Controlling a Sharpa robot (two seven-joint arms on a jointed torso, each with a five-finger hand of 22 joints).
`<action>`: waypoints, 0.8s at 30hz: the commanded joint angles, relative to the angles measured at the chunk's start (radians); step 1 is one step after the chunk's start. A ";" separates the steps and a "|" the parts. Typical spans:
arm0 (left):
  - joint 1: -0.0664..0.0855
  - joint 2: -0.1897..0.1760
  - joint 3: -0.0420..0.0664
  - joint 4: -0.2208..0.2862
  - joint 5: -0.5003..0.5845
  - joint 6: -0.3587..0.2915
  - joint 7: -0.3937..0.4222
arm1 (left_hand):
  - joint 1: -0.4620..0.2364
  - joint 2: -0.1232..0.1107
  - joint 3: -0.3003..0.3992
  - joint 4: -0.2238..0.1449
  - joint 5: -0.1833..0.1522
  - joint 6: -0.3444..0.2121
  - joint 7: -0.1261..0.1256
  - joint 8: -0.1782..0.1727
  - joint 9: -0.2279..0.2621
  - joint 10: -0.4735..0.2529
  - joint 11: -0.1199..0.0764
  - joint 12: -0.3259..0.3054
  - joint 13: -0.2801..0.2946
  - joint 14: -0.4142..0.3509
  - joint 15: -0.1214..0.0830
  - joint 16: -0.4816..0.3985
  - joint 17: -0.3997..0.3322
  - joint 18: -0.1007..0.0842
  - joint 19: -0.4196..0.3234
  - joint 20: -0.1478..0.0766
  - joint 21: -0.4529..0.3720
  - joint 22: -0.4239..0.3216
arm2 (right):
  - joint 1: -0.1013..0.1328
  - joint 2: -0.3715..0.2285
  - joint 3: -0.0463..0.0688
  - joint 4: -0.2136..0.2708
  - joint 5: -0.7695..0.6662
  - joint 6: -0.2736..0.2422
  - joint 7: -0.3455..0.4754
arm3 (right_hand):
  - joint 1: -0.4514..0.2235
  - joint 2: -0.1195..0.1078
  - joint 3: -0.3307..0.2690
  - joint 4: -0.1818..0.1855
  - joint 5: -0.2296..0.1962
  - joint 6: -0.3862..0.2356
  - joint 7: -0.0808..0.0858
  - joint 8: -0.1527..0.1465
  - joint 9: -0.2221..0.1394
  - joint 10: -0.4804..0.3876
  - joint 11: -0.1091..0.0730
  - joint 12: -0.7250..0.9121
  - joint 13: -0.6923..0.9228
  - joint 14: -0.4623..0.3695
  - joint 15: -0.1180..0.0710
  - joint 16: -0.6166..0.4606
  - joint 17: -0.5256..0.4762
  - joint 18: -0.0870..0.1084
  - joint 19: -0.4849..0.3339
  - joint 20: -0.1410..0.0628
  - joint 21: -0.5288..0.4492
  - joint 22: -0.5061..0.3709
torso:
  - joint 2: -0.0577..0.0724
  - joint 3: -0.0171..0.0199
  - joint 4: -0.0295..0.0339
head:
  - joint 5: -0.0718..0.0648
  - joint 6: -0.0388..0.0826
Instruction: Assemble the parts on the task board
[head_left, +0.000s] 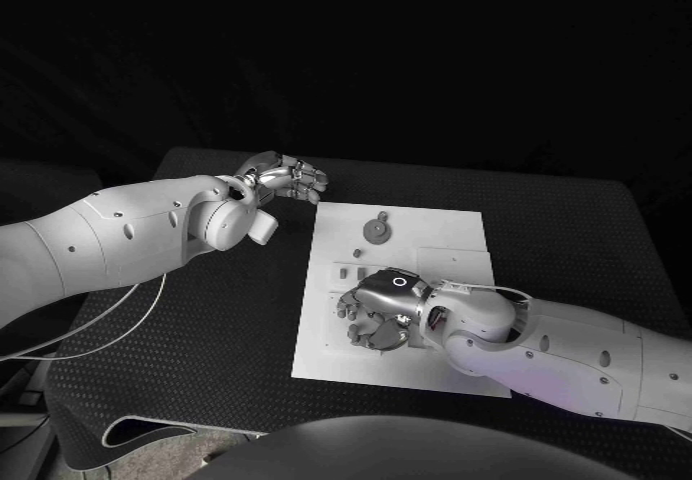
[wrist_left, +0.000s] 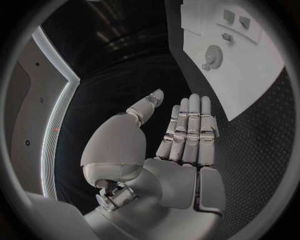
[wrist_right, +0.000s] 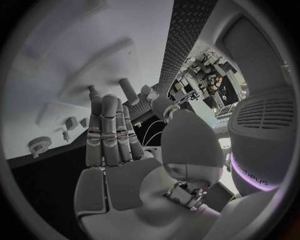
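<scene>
A black table (head_left: 202, 330) with a textured mat is filling the scene, dark all around it. The white task board (head_left: 433, 235) is lying flat in the middle of the table, its long sides running from near to far.

The right arm (head_left: 577, 350) is reaching in from the near right and is lying across the near right corner of the board. The left arm (head_left: 101, 240) is coming in from the left, well clear of the board.

The right hand (head_left: 382, 310) is hovering low over the near half of the board, palm down. In the right wrist view its fingers (wrist_right: 109, 130) are lying straight and side by side, grasping nothing.

The left hand (head_left: 281, 178) is hanging over bare table just off the far left corner of the board. In the left wrist view its fingers (wrist_left: 190, 127) are stretched out flat and together, the thumb standing apart, with nothing in it.

A round gear-like part (head_left: 376, 231) is sitting on the far half of the board, between the two hands. A few small parts (head_left: 351, 272) are lying just beyond the right hand; what they are is too small to tell.
</scene>
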 joint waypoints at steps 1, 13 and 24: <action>0.001 0.002 0.001 0.001 0.006 0.015 0.005 | -0.001 0.000 -0.001 0.002 0.004 -0.008 -0.001 0.004 -0.001 -0.007 -0.002 0.004 -0.002 0.004 0.001 -0.004 0.002 0.008 -0.001 0.002 0.005 -0.001 | -0.001 -0.011 0.000 0.008 0.024 -0.065 0.018 | -0.002 -0.009 -0.001 0.005 -0.003 -0.009 0.000 -0.006 -0.001 -0.007 0.002 -0.004 -0.001 -0.003 0.003 0.003 0.001 0.014 -0.007 -0.003 0.005 0.024 | 0.000 -0.0001 0.0006 | -0.003 0.000; 0.001 -0.002 0.001 -0.003 0.006 0.013 0.004 | -0.004 -0.001 -0.004 0.004 0.002 -0.008 -0.001 0.004 -0.001 -0.007 -0.002 0.005 -0.002 0.004 0.002 -0.006 0.005 0.007 -0.001 0.003 0.006 -0.002 | 0.101 -0.151 0.042 0.046 0.337 0.005 -0.082 | -0.032 0.039 -0.023 0.054 -0.003 0.030 -0.018 0.025 0.011 0.093 -0.033 0.062 0.038 0.001 -0.028 0.019 0.003 0.013 -0.006 -0.005 0.024 0.024 | -0.002 -0.0010 -0.0036 | -0.034 0.020; 0.000 0.005 0.000 -0.012 0.006 0.014 0.010 | -0.006 0.001 -0.004 0.005 0.001 -0.007 -0.001 0.005 -0.001 -0.006 -0.002 0.006 -0.001 0.005 0.001 -0.007 0.007 0.008 0.000 0.002 0.006 -0.002 | 0.165 -0.265 0.043 -0.009 0.741 0.228 -0.239 | -0.082 0.062 -0.075 0.077 -0.003 0.064 -0.076 0.089 0.130 0.052 -0.106 0.565 0.665 0.032 -0.096 0.317 0.172 0.013 0.072 -0.053 0.125 0.028 | -0.004 0.0023 -0.0051 | -0.071 0.043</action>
